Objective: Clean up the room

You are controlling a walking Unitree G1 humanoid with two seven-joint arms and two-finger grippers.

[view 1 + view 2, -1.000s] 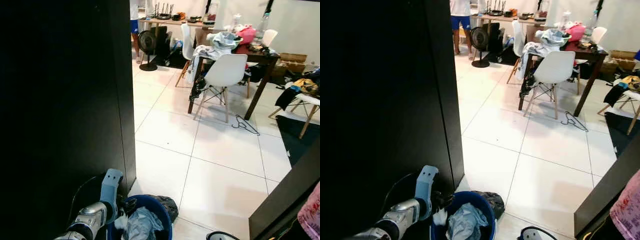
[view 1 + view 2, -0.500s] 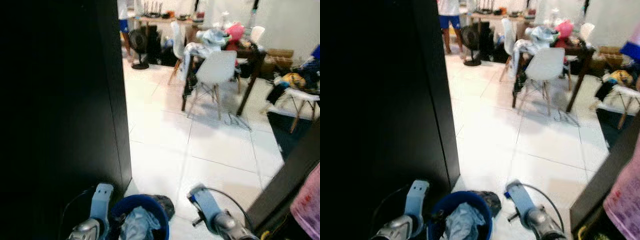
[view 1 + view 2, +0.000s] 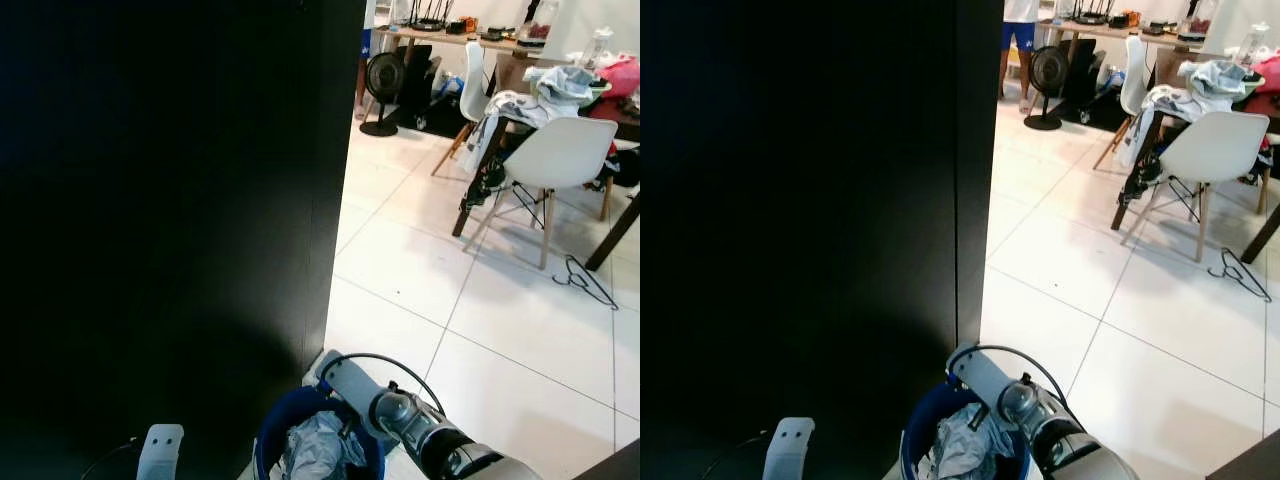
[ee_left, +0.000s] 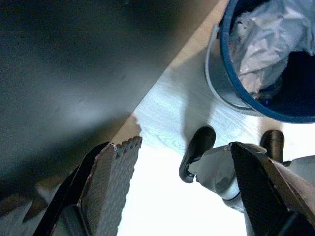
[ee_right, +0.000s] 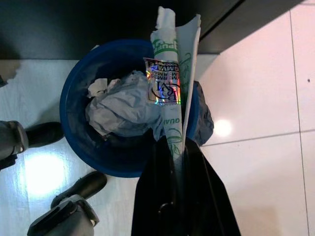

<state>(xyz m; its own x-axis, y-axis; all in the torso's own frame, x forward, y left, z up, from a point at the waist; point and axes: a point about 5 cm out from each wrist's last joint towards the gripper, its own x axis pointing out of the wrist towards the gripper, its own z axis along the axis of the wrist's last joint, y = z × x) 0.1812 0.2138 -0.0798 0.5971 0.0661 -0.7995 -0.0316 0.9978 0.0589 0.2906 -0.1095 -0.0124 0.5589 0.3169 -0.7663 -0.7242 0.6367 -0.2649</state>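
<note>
Right claw (image 5: 173,147) holds wrapper (image 5: 172,83) over paper-filled blue bin (image 5: 78,142).

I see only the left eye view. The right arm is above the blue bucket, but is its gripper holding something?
Observer: Yes. The right wrist view shows the right gripper shut on a white and green wrapper, over the blue bucket.
Operator: Is the bucket already full?
Observer: Crumpled grey paper lies inside; some dark space shows beside it.
Operator: And the left gripper?
Observer: The left wrist view shows the left gripper open, beside the bucket, near the black cabinet.
</note>
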